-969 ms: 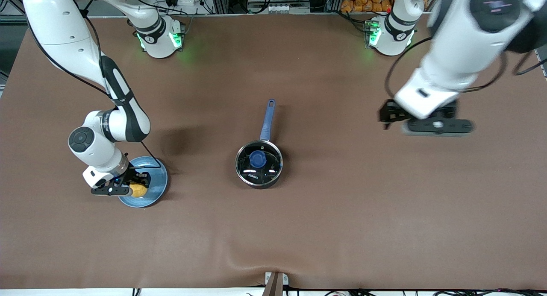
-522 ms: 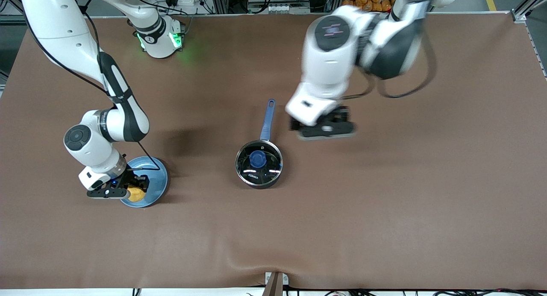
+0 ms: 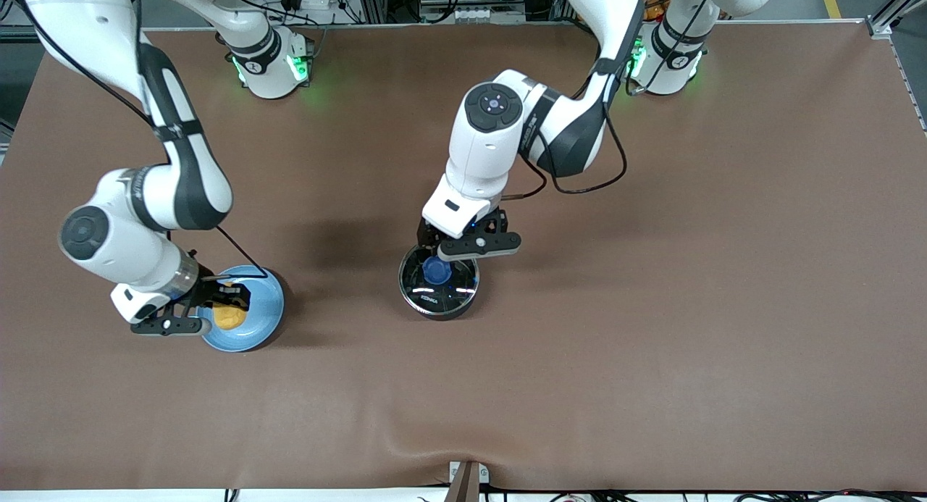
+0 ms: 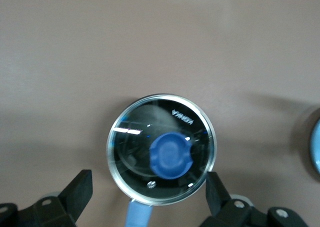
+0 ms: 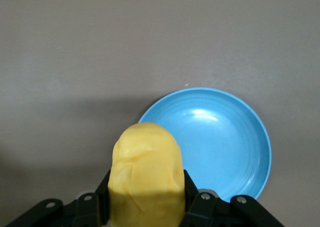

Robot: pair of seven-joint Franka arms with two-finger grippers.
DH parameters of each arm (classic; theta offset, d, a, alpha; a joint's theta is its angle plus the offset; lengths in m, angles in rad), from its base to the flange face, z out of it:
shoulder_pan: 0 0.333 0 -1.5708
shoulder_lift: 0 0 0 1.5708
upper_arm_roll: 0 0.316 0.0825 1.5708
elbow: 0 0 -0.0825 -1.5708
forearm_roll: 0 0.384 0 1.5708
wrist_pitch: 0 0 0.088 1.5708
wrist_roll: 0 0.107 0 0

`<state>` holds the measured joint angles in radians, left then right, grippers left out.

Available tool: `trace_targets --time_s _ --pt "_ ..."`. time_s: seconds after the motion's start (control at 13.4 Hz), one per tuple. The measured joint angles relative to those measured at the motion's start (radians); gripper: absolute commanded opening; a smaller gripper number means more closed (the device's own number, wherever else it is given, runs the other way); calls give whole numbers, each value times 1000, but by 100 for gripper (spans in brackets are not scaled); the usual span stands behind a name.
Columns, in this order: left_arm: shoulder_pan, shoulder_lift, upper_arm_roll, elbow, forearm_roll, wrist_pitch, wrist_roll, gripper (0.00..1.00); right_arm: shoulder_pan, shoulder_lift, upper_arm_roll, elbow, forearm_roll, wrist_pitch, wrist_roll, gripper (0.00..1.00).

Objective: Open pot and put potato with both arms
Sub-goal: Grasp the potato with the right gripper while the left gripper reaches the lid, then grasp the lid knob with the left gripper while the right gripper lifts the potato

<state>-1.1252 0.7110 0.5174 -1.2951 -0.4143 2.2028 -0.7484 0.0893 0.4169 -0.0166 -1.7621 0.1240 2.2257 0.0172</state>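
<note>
The pot [image 3: 438, 293] stands mid-table with its glass lid and blue knob [image 3: 436, 270] on it. My left gripper [image 3: 469, 253] hangs open over the edge of the pot where the blue handle [image 4: 137, 217] joins. Its black fingers [image 4: 80, 189] stand wide apart and hold nothing, and the lid [image 4: 161, 156] lies below them. My right gripper [image 3: 221, 312] is shut on the yellow potato [image 3: 230, 316]. It holds the potato [image 5: 146, 177] a little above the light-blue plate [image 3: 262, 315].
The plate [image 5: 222, 142] has nothing lying in it and sits toward the right arm's end of the brown table. The left arm's elbow and cable hang over the table between its base and the pot. A small bracket [image 3: 467, 479] sits at the table's nearest edge.
The left arm has swung from its own end of the table to above the pot, its gripper still open. The right gripper has raised the potato off the plate.
</note>
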Motion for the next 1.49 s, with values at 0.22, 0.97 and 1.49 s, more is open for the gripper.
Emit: trace_targets --time_s 0.22,0.97,1.49 --pt "-14 54 0 1 -8 73 -19 100 7 -26 5 78 53 -159 0 0" --pt "-30 143 0 2 -27 185 -25 100 56 -91 10 159 71 -277 1 0" --pt "-38 202 0 2 -48 242 -25 100 137 -93 13 206 73 -298 111 0"
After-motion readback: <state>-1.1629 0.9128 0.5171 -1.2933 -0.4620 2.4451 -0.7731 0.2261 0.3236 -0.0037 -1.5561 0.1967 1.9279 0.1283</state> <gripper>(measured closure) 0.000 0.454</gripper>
